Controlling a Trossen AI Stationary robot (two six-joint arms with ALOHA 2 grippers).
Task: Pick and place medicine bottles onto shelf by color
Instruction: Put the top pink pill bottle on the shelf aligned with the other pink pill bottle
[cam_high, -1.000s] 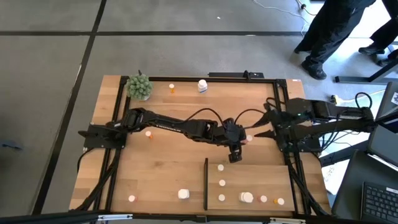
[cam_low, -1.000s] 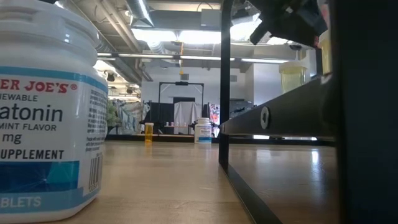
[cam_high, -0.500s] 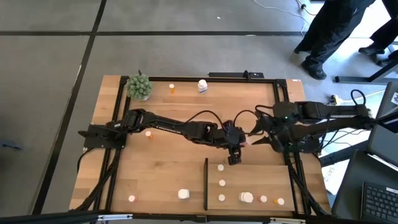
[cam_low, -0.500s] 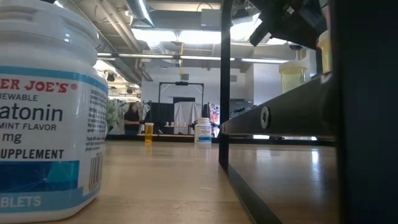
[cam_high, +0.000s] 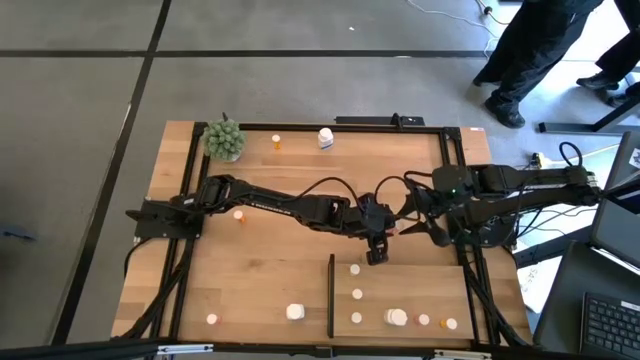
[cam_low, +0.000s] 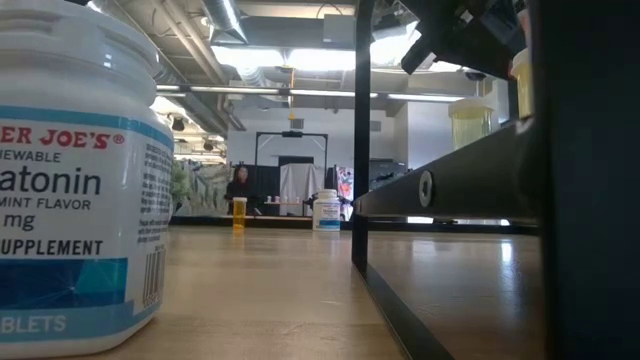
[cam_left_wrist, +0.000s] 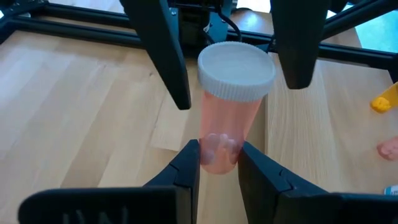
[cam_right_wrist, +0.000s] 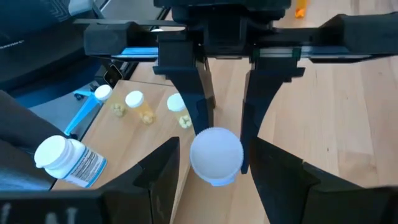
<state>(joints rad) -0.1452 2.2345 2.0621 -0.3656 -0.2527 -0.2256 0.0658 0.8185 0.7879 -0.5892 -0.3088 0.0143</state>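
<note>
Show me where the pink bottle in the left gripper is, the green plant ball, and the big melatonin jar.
pink bottle (cam_left_wrist: 225, 127): left wrist view, on its clear pink body.
green plant ball (cam_high: 225, 139): high view, on its middle.
melatonin jar (cam_low: 75, 190): low view, on its label.

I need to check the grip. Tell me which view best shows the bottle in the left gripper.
The left wrist view: the pink bottle with a white cap stands mid-frame, pinched at its base by the left gripper. The right wrist view shows mostly its cap. The high view shows only a speck at the gripper; the low view doesn't clearly show it.
</note>
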